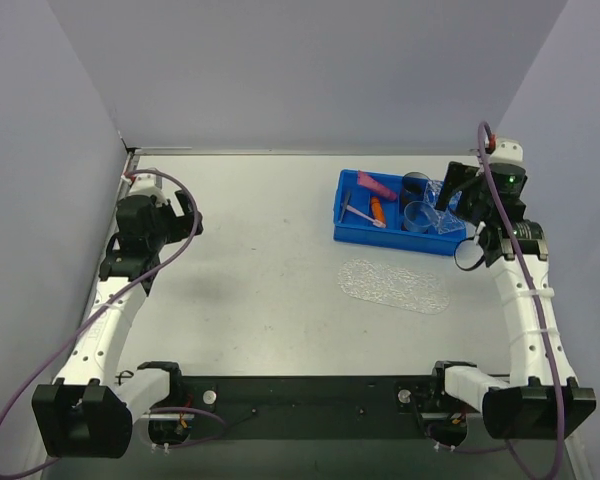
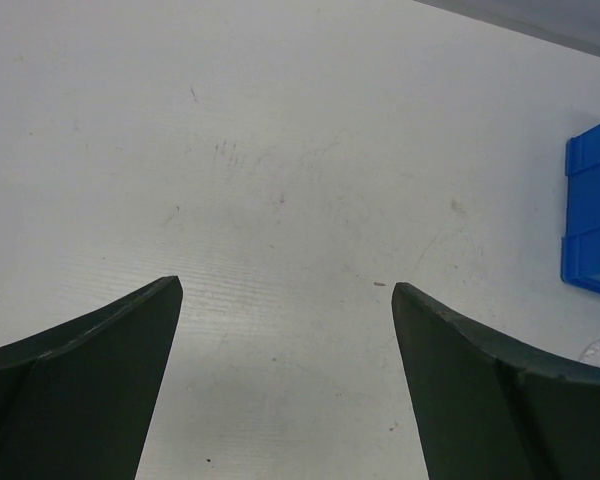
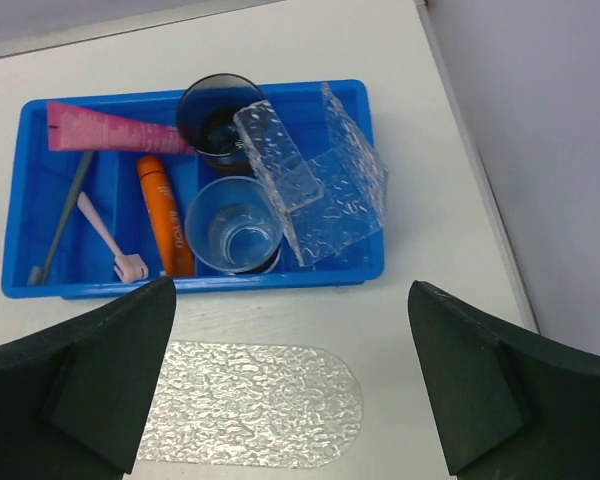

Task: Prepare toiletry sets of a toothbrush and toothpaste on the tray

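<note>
The clear bumpy tray (image 3: 250, 400) lies flat on the table just in front of the blue bin (image 3: 280, 280); in the top view the tray (image 1: 395, 285) is empty. In the bin's left compartments lie a pale pink toothbrush (image 3: 102, 230), a grey-green toothbrush (image 3: 65, 215), a magenta toothpaste tube (image 3: 110, 130) and an orange toothpaste tube (image 3: 160, 215). My right gripper (image 3: 290, 290) hangs open above the bin's right end, holding nothing. Far to the left, my left gripper (image 2: 286, 287) is open over bare table.
The bin's right side holds a dark cup (image 3: 220, 115), a clear cup (image 3: 235, 225) and clear bumpy plastic pieces (image 3: 330, 190) leaning upright. A wall stands close on the right of the bin. The bin's corner (image 2: 595, 210) shows in the left wrist view.
</note>
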{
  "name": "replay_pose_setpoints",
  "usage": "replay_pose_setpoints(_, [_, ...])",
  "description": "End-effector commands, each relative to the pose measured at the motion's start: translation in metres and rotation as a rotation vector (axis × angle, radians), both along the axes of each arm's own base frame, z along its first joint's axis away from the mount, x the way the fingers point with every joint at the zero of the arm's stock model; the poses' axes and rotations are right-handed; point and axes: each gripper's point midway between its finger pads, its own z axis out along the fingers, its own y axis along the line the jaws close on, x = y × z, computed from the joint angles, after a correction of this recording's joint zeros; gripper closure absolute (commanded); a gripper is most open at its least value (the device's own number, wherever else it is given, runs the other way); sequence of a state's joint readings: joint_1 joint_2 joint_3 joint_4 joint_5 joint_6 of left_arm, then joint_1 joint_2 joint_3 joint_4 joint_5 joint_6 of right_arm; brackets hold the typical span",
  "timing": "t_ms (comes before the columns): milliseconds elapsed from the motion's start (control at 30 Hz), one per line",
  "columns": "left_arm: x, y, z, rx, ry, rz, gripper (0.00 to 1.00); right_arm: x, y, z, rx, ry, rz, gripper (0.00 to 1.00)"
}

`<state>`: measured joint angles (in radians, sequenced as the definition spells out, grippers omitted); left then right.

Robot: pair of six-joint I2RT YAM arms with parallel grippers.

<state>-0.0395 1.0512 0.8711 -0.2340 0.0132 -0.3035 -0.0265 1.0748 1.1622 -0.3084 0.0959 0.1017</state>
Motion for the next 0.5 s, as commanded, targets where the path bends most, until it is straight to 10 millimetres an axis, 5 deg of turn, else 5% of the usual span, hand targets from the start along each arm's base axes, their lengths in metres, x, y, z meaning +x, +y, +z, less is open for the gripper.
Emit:
replay_pose_setpoints(0, [0.007, -0.002, 0.023, -0.001, -0.042, -0.018, 0.03, 0.013, 0.025, 0.000, 0.045, 0.098, 0.155, 0.08])
replay_pose_setpoints(467, [0.015, 0.002, 0.010, -0.051, -0.008, 0.029, 0.03, 0.051, 0.067, -0.084, 0.033, 0.470, 0.304, 0.38])
